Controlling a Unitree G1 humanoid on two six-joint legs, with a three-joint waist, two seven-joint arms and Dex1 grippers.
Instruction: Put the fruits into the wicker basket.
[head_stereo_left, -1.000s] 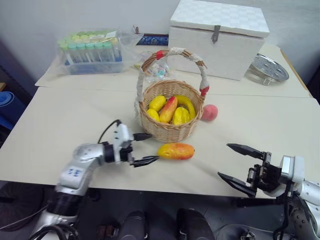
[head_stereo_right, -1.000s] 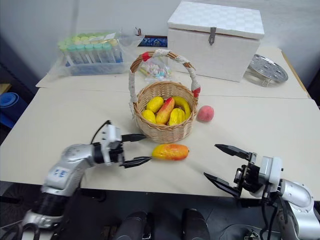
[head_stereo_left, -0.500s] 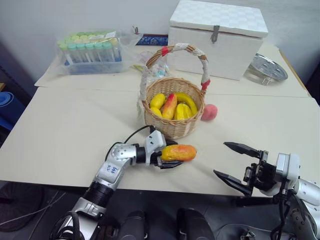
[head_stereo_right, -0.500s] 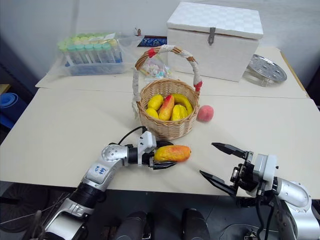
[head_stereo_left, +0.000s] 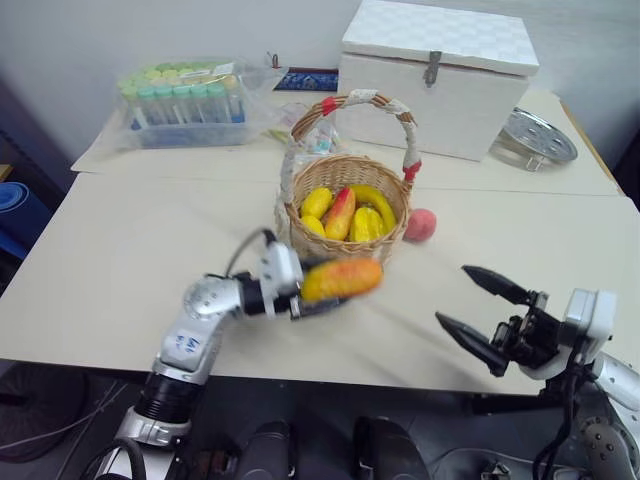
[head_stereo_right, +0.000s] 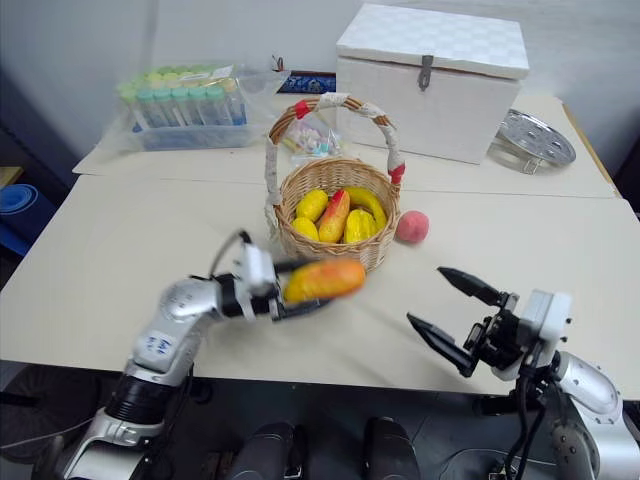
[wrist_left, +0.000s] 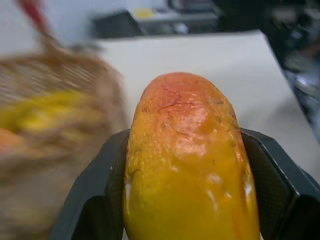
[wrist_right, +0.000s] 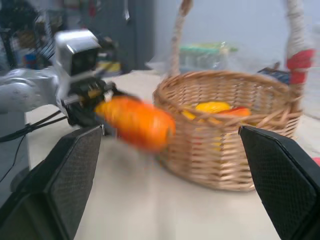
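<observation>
From the head views we see our left claw (head_stereo_left: 318, 293) clamped on one end of the mango (head_stereo_left: 341, 279), which juts out past the fingertips and hangs clear of the worktop (head_stereo_left: 120, 260), presumably so that it can pass over the woven rim. The wicker basket (head_stereo_left: 345, 232) stands just beyond the claw, already holding several yellow fruits, and the peach (head_stereo_left: 420, 224) lies on the worktop touching or nearly touching the basket's far side from that claw. Our right claw (head_stereo_left: 477, 313) hovers well off to the other side with its fingers spread wide and nothing between them, likely kept ready for the peach. In the left wrist view the mango (wrist_left: 187, 165) sits snug between both black fingers (wrist_left: 102, 200), gripped across its width, with the basket (wrist_left: 55, 100) close alongside. In the right wrist view the right claw's fingers (wrist_right: 62, 175) stand far apart, framing the basket (wrist_right: 230, 135) and the carried mango (wrist_right: 135, 122) ahead of them.
</observation>
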